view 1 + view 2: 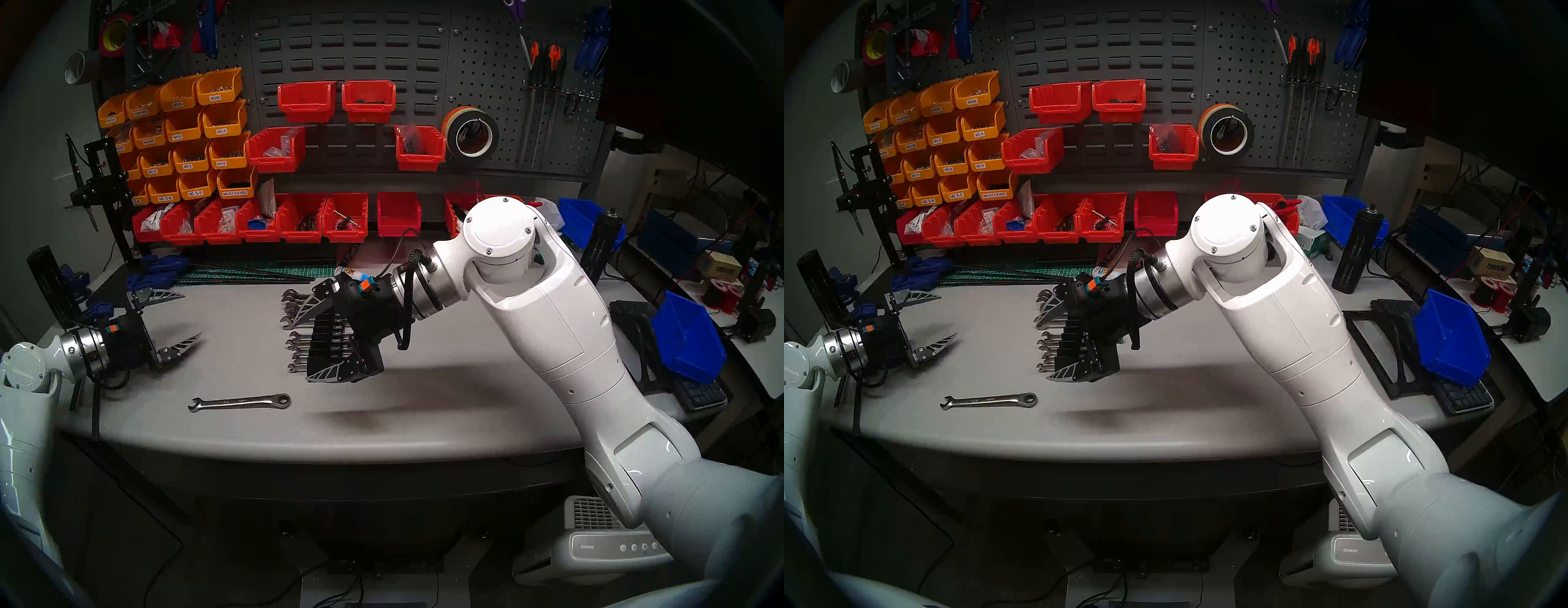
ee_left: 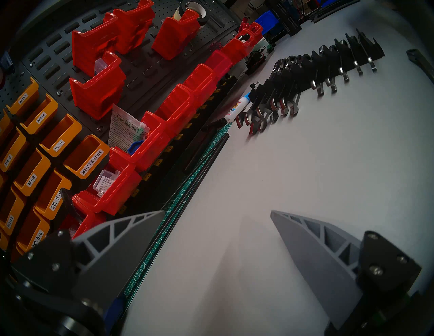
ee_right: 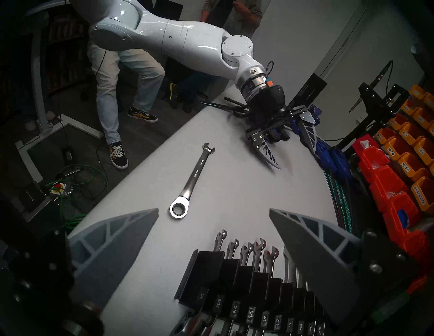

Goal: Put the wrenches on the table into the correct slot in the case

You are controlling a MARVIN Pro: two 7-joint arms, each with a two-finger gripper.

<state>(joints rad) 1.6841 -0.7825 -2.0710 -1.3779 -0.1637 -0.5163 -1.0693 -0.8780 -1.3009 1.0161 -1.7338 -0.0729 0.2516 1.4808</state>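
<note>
The left gripper, black with ribbed grey pointed fingers, hangs over the left edge of the table, fingers spread wide and empty; blue clamps lie just behind it. On the matte light-grey top near the rounded front edge lies the wrench, shiny chrome, slim-shafted, open jaw to the left and ring end to the right, apart from both grippers. Right of it and farther back stands the case, a long black plastic rack of stepped grooves with small white size labels; smaller chrome wrenches fill most grooves, and the small end groove nearest the loose wrench holds one. The right gripper hovers above the case, fingers wide with nothing between them, and in the head views covers most of it. A green cutting mat and red bins line the back. The labels beyond the right finger are cut off.
</note>
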